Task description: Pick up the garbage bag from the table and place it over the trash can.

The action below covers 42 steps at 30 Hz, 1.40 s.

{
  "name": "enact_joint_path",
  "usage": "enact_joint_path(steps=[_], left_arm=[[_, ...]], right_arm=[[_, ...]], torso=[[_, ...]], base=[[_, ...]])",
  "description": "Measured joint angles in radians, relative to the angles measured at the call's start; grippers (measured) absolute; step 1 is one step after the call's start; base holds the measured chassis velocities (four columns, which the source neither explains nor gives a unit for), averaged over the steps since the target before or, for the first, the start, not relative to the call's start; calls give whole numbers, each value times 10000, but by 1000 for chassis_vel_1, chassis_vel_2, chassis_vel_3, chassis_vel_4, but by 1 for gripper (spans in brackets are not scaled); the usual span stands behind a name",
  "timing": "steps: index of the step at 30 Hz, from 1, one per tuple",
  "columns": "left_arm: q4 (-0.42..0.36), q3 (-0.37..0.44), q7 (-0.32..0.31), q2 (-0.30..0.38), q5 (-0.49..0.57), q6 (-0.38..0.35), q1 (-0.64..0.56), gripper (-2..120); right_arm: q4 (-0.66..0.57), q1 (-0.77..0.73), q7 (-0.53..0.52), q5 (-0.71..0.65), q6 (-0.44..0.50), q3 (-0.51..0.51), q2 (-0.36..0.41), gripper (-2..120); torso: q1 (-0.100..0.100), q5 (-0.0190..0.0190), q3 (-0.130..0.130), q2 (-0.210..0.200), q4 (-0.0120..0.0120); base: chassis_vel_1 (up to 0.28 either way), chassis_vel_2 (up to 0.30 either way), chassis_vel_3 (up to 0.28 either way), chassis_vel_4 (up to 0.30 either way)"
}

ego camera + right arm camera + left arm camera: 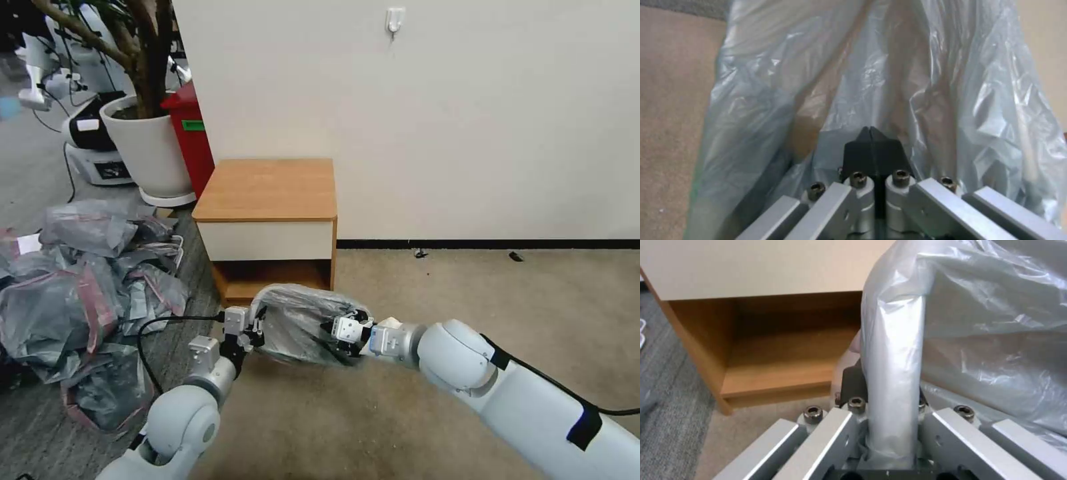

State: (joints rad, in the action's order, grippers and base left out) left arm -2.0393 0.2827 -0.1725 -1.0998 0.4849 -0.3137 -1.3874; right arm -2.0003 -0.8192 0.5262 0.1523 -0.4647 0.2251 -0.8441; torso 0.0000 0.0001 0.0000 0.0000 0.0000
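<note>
At the far left of the head view lies a heap of grey-and-pink bags [80, 293] on the floor, cut off by the picture's edge, with a large white plant pot [150, 150] holding a tree and a red box [193, 137] behind it. The desk [270, 190] stands against the wall, its light-brown top bare; the white drawer front and the open lower shelf [773, 370] show in the left wrist view, and nothing can be seen lying in the shelf.

Just in front of the desk, low over the carpet, the garbage bag [303, 323] is stretched between the two arms. It is thin, translucent grey and crinkled, ballooned into a rounded shape. The trash can is almost wholly hidden under the plastic; a sliver of cream shows beside the bag in the left wrist view, too little to be sure of.

The left end effector [250, 333] holds the bag's left side: its jaws are pressed together on a twisted column of plastic [893, 373]. The right end effector [343, 330] sits at the bag's right side, its black fingertips [871, 150] pressed together, film draped all round them; whether a fold is pinched between them is hard to make out
</note>
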Motion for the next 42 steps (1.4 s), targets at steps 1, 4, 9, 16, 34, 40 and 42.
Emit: enact_joint_path(steps=[1, 4, 9, 16, 34, 40, 42], left_arm=[[7, -78, -40, -27, -48, -10, 33, 2], [76, -327, -194, -106, -230, -25, 151, 2], [252, -733, -375, -262, -484, -37, 393, 2], [290, -998, -402, -395, -538, -72, 550, 2], [626, -1563, -426, -700, -874, -60, 932, 2], [664, -1639, -427, -731, -880, -55, 1027, 2], [667, -1648, -426, -738, -880, -55, 1037, 2]], right_arm=[[-3, -3, -17, 39, -54, 0, 0, 0], [-27, -3, -148, 136, -231, 86, 12, 0], [-65, 73, -260, 297, -602, 297, -93, 0], [493, 311, -269, 733, -854, 591, -253, 0], [1578, 850, -290, 1023, -1732, 1164, -926, 0], [2045, 936, -311, 1025, -1770, 1185, -1066, 0], [2125, 944, -320, 1024, -1783, 1185, -1095, 0]], torso=[[0, -1, 0, 0, 0], [0, -1, 0, 0, -1], [0, -1, 0, 0, -1], [0, -1, 0, 0, -1], [0, -2, 0, 0, 0], [0, -1, 0, 0, 0], [0, -2, 0, 0, 0]], base=[[0, 0, 0, 0], [0, 0, 0, 0], [0, 0, 0, 0], [0, 0, 0, 0], [0, 0, 0, 0], [0, 0, 0, 0], [0, 0, 0, 0]])
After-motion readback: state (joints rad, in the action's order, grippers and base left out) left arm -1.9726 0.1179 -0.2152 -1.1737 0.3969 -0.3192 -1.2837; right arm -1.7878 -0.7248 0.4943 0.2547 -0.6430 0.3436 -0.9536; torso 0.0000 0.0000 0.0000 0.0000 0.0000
